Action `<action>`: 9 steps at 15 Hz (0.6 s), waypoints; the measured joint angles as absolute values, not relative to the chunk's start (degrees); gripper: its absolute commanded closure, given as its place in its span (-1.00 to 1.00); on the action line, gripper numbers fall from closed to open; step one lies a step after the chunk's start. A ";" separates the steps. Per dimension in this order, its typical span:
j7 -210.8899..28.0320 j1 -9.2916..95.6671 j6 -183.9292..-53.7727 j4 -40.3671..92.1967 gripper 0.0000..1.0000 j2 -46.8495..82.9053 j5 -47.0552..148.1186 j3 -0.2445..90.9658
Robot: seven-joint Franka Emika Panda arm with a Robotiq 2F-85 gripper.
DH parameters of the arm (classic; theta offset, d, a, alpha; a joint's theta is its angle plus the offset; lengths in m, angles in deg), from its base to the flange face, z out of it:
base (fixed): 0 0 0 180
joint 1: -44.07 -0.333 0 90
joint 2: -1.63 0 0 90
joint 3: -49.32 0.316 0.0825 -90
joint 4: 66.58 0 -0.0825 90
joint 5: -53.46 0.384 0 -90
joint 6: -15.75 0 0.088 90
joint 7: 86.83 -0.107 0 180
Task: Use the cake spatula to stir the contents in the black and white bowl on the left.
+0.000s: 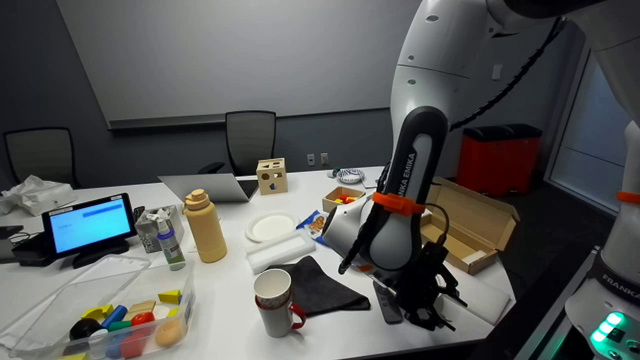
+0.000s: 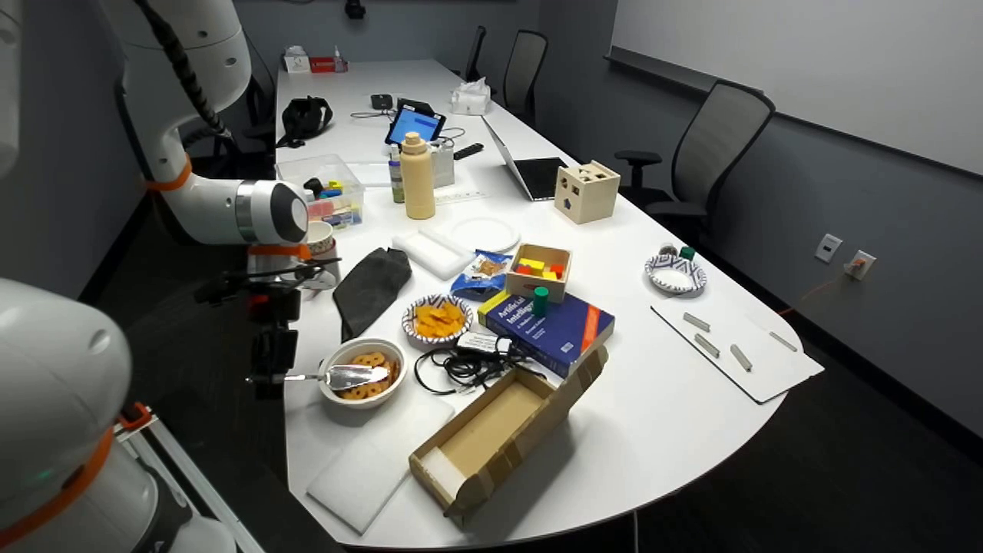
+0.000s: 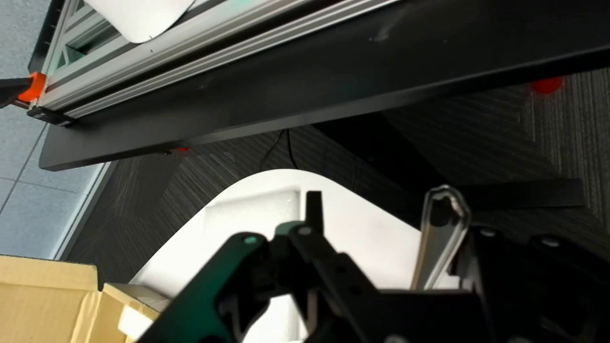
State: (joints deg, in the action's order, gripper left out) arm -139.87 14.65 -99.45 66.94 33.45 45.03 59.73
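The black and white bowl point(image 2: 412, 332), a patterned bowl of orange-yellow pieces, stands on the table in an exterior view. The silver cake spatula point(image 2: 355, 375) lies with its blade over a white bowl point(image 2: 332, 393) of browner-orange pretzel-like pieces. Its handle sticks out past the table edge. My gripper point(image 2: 275, 367) is around the handle, at the table edge. In the wrist view my gripper point(image 3: 391, 224) is open. The spatula handle point(image 3: 436, 247) stands between the fingers, close to the right finger and apart from the left. The patterned food bowl is hidden behind the arm in an exterior view.
An open cardboard box point(image 2: 499, 430), a white foam sheet point(image 2: 365, 476), black cables point(image 2: 468, 372) and a blue book point(image 2: 537, 326) surround the bowls. A dark cloth point(image 2: 372, 288) and cups point(image 1: 277, 305) stand nearby. Another patterned bowl point(image 2: 676, 275) is farther off.
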 measured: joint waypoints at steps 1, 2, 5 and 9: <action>-139.95 14.56 -99.45 66.94 0.61 33.47 45.03 59.73; -140.05 14.48 -99.45 66.94 0.79 33.49 45.02 59.73; -140.29 14.39 -99.45 66.94 1.00 33.51 45.00 59.73; -140.50 14.39 -99.45 66.92 0.98 33.47 44.99 59.75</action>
